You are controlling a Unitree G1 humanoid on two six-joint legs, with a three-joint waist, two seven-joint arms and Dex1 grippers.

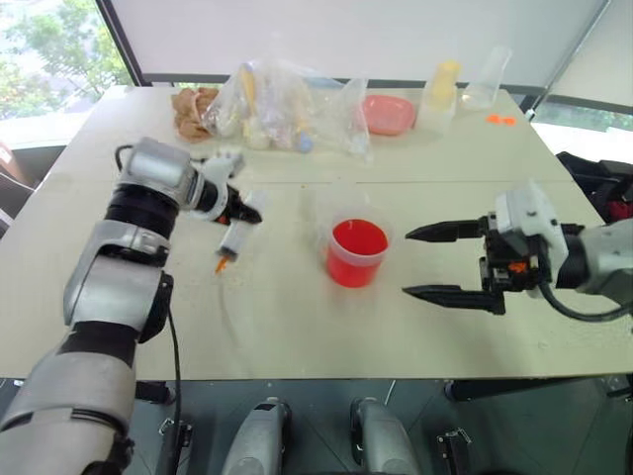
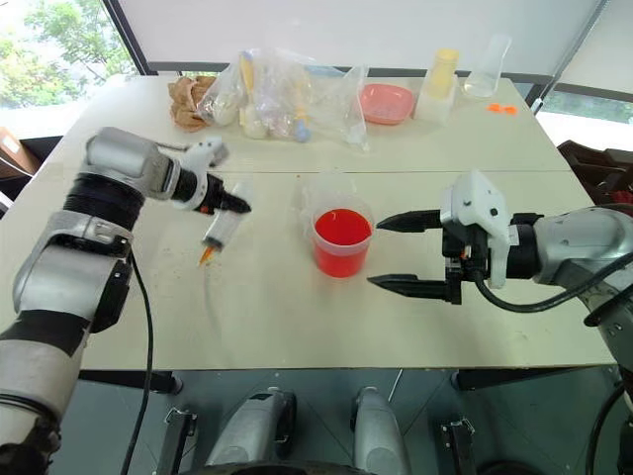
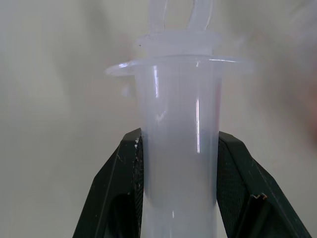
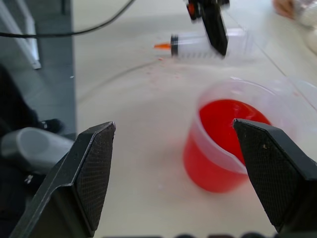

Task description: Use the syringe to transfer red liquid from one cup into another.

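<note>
We've got the left gripper [image 1: 240, 210] clamped on the syringe [image 1: 231, 240], tip angled down at the table. Red cup [image 1: 356, 252] sits to its right, btwn both arms; right gripper [image 1: 427, 262] wide apart, empty.

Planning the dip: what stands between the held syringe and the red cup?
Nothing visible: bare table lies between the syringe, held by the left gripper, and the red cup.

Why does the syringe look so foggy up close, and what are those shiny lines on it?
Left wrist view: the syringe sits very near the camera between the left pincer fingers, so it looks soft, with bright window glints down its barrel. Right wrist view: the syringe and far table are blurred.
</note>
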